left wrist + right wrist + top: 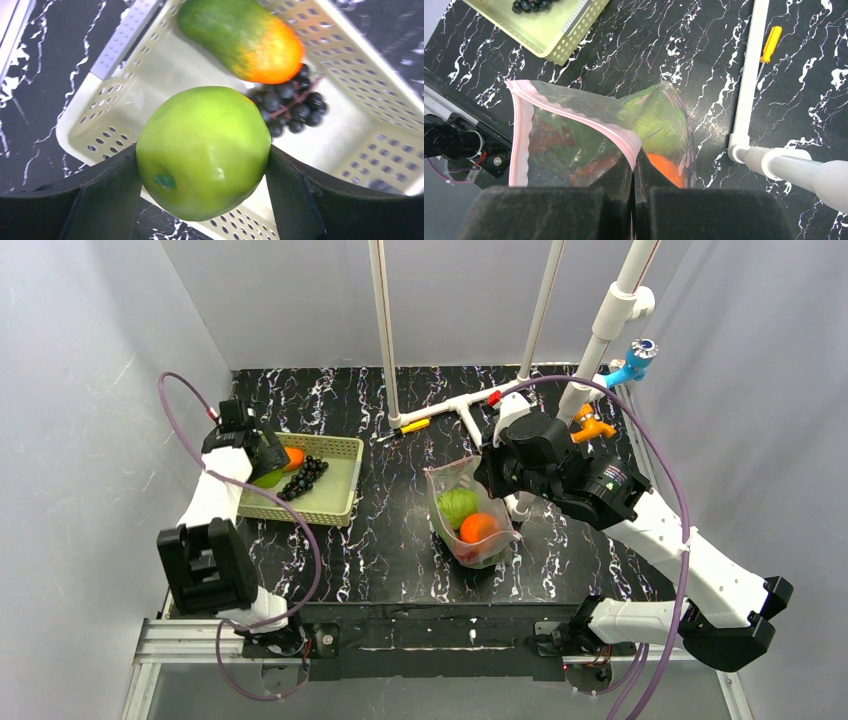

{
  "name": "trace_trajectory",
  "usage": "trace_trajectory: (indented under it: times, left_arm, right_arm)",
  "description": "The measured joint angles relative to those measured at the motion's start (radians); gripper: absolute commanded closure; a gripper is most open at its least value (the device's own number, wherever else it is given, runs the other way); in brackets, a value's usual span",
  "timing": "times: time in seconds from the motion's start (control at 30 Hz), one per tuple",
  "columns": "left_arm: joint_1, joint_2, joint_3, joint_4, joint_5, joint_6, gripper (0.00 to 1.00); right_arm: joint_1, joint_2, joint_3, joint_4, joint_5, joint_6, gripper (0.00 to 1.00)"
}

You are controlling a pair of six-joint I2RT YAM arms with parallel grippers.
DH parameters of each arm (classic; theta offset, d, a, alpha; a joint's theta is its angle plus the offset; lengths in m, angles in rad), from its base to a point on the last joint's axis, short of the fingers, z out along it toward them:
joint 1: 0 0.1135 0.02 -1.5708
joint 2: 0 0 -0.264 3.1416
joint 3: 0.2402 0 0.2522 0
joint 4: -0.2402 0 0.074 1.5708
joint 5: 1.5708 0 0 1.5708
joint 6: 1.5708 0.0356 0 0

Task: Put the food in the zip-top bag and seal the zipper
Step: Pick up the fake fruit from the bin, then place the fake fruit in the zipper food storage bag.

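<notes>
Black counter [390, 540] with white marble veining, filling the floor of a small booth. Closed in on three sides, plain pale grey: left wall [80, 390], back wall [290, 300], right wall [770, 370]. White pipes [383, 320] rising from the far part of the counter and leaving the top of the view. Aluminium rail [180, 640] along the near edge. Soft, even light; faint scuffs on the left wall.
</notes>
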Motion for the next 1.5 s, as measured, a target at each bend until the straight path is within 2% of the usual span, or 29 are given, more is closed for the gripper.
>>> trace_trajectory:
  times: [0.13, 0.3, 0.37, 0.47, 0.57, 0.77, 0.87, 1.33, 1.5]
  left_arm:
    - [0.002, -0.157, -0.097, 0.098, 0.163, 0.013, 0.86]
    - [-0.016, -0.270, -0.196, 0.280, 0.507, -0.014, 0.96]
    - [-0.051, -0.300, -0.243, 0.395, 0.667, -0.052, 1.00]
    - [-0.142, -0.342, -0.290, 0.543, 0.854, -0.104, 1.00]
    - [-0.237, -0.424, -0.320, 0.612, 0.948, -0.108, 1.00]
    - [-0.365, -0.641, -0.330, 0.658, 0.993, -0.063, 1.00]
    - [-0.407, -0.687, -0.331, 0.679, 1.006, -0.054, 1.00]
    - [-0.514, -0.591, -0.332, 0.694, 1.080, -0.071, 1.00]
    - [-0.531, -0.626, -0.332, 0.663, 1.070, -0.045, 0.98]
  right_arm:
    - [0.000, 0.000, 0.000, 0.000, 0.000, 0.000, 0.99]
    - [0.000, 0.002, 0.000, -0.001, 0.005, 0.001, 0.99]
    - [0.000, 0.009, 0.008, -0.008, 0.007, 0.002, 0.99]
    - [0.000, 0.047, 0.041, -0.013, 0.008, 0.004, 0.99]
    - [0.000, 0.103, 0.082, -0.020, 0.008, 0.011, 0.99]
    - [0.000, 0.238, 0.198, -0.036, -0.002, 0.024, 0.99]
    - [0.000, 0.288, 0.240, -0.046, -0.011, 0.027, 0.99]
    - [0.017, 0.342, 0.283, -0.059, -0.076, 0.068, 0.99]
    - [0.034, 0.354, 0.283, -0.058, -0.082, 0.074, 0.99]
